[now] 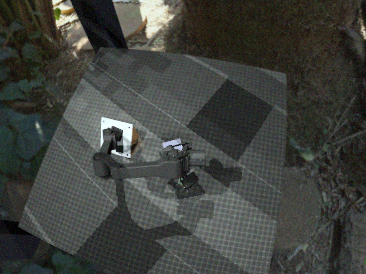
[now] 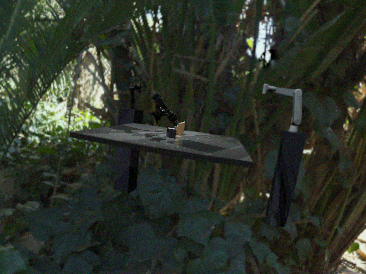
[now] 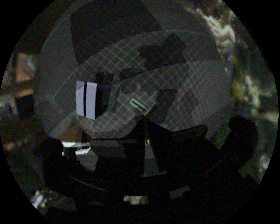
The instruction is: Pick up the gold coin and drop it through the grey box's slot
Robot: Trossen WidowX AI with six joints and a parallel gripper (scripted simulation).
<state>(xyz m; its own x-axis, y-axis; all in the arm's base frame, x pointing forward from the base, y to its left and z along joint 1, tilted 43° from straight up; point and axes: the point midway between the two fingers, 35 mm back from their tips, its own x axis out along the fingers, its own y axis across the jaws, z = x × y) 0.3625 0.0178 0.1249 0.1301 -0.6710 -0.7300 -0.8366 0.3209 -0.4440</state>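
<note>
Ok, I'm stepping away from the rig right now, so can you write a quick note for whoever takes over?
Hand: shut on the coin, which shows edge-on between the fingers in the wrist view.
Box: on the table beside the forearm, slot visible in its lid. The hand is off to one side of it, not over it.
Done: coin picked up.
Left: carry the coin above the slot, line its edge up with it, and release.
</note>
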